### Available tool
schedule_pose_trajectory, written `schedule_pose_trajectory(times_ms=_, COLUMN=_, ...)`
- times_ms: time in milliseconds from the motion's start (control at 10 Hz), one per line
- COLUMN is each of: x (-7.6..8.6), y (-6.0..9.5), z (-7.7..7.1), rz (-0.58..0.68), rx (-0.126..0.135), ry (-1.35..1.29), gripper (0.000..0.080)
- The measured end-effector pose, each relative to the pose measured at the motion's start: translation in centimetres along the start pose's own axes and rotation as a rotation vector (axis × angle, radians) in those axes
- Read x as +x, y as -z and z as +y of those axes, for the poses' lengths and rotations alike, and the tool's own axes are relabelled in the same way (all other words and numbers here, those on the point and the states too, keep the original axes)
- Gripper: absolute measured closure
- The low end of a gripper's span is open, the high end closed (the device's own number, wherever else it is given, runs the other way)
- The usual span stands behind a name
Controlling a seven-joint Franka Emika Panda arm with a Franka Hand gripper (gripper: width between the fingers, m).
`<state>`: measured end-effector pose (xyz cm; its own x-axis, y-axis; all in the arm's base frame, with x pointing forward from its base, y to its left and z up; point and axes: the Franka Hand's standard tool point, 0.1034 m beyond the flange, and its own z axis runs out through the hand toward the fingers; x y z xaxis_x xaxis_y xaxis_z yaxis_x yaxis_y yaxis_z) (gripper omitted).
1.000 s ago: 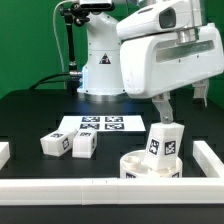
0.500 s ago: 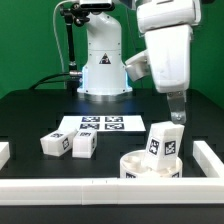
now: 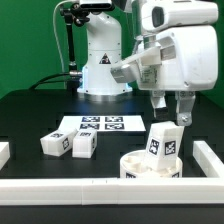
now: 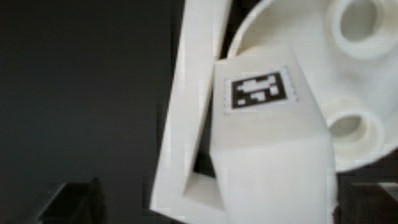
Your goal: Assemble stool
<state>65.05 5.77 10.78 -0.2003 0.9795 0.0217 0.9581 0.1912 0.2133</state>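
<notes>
Gripper [image 3: 172, 108] open: jaws spread wide, nothing clamped between them. One finger [image 3: 186, 112] hangs close beside the top of the leg [image 3: 165, 142]. I cannot tell whether it touches.

Directly below the gripper, that leg stands upright, tag facing the exterior camera. In the wrist view the leg [image 4: 267, 130] fills the middle of the picture, its tag sharp enough to see but not to read.

The leg's foot sits in the seat [image 3: 140, 168], which lies flat on the table [image 3: 40, 110] under the gripper. The wrist view shows the seat's [image 4: 347, 60] round rim behind the leg and two holes [image 4: 347, 126] just beside it.

Well off to the exterior view's left of the gripper, and lower, two loose legs lie on the table: one leg [image 3: 55, 144] and a second [image 3: 85, 146], near each other, tags showing.

Beyond those two lies the marker board [image 3: 100, 124], flat, well apart from the gripper.

A white rail [image 3: 80, 186] runs along the table edge in front of the seat.

Farthest back, behind the gripper, stands the arm base [image 3: 100, 65].
</notes>
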Motion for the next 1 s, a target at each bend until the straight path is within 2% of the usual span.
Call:
schedule_pose_trajectory(times_ms=200, x=-0.7, y=-0.5, z=-0.3, rz=-0.019, rx=0.006, ry=0.192, gripper=0.015)
schedule_pose_trajectory(times_ms=400, x=-1.1, y=-1.1, z=-0.8, rz=-0.041, rx=0.024, ry=0.381, gripper=0.015)
schedule_pose_trajectory(times_ms=800, x=-1.2, y=-1.6, z=-1.1, rz=-0.038, rx=0.033, ry=0.354, gripper=0.015)
schedule_pose_trajectory(times_ms=900, x=-1.2, y=-1.6, z=-1.1, rz=-0.038, rx=0.033, ry=0.353, gripper=0.0235)
schedule_pose_trajectory(times_ms=1000, x=-1.2, y=-1.5, z=-1.1, rz=-0.038, rx=0.033, ry=0.353, gripper=0.0235)
